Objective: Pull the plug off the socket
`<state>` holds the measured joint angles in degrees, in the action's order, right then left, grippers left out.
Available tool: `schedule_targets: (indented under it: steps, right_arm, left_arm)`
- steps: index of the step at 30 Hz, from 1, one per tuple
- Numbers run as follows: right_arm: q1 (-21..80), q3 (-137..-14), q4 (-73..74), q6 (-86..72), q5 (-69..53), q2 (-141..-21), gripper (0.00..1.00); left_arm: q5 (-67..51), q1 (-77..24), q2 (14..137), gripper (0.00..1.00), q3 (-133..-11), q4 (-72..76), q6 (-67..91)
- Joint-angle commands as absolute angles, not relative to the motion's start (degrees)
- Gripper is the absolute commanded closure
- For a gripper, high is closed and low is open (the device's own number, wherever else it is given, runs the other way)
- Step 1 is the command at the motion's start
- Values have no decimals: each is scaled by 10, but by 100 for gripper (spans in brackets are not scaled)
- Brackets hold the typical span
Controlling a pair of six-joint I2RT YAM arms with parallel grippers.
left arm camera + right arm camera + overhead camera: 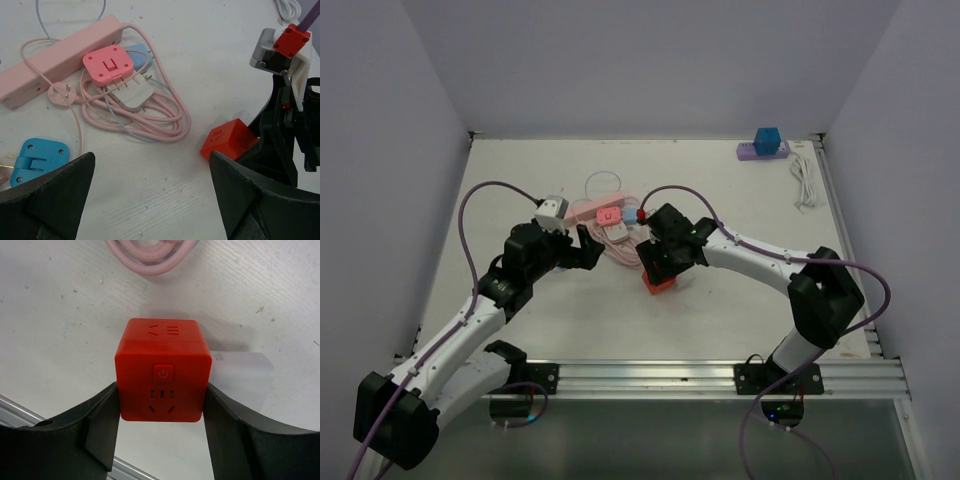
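Top external view: both arms reach from the near edge toward the middle of the worktop [740, 320], left arm on the left, right arm on the right.
Right fingers [100, 425]: clenched on the red cube socket [161, 372], one finger pressed flat against each side face.
Red cube socket, position: near the middle of the worktop, just near and right of the pink cable coil [160, 125]. Whether it rests on the surface or is lifted cannot be told.
Red cube socket, visible faces: the face toward the right wrist camera carries a power button above an outlet; the top face carries further slots.
Pale block [242, 369]: translucent piece just beside the cube's right face. Whether it is a plug seated in the cube cannot be told.
Left fingers [55, 190]: released, spread wide, grasping nothing; they sit left of the red cube, apart from it.
Pink power strip [60, 55]: lies far of the left fingers, its cable looped beside it.
Pink plug [107, 62]: lies prongs up on the coil, touching the white plug [132, 92].
Blue adapter [39, 160]: loose on the worktop, just beside the left finger.
Purple power strip [762, 151]: far right corner, a blue cube [767, 138] on it, a white cable [805, 182] near it.
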<state>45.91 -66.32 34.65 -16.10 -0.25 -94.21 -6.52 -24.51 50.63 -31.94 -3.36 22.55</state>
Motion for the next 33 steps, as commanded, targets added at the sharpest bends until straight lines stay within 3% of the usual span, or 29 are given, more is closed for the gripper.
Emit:
schedule_targets:
  steps: [1,2,7,11,23,33]
  right_arm:
    - [461,-678,323,-171,14,-936,72]
    - [461,-676,323,-174,13,-937,58]
    - [461,-664,316,-183,9,-926,35]
    - [461,-664,316,-190,7,-912,21]
    - [460,-696,346,-229,67,-829,2]
    - [386,-679,395,-283,150,-771,1]
  left_arm:
    - [-81,-247,496,0,-311,-47,201]
    - [-83,-247,491,0,-311,-48,201]
    - [-100,-248,484,0,-313,-55,200]
    - [-114,-250,483,0,-314,-56,201]
    - [-149,-280,506,0,-346,-57,158]
    - [-119,-412,650,0,-460,-105,50]
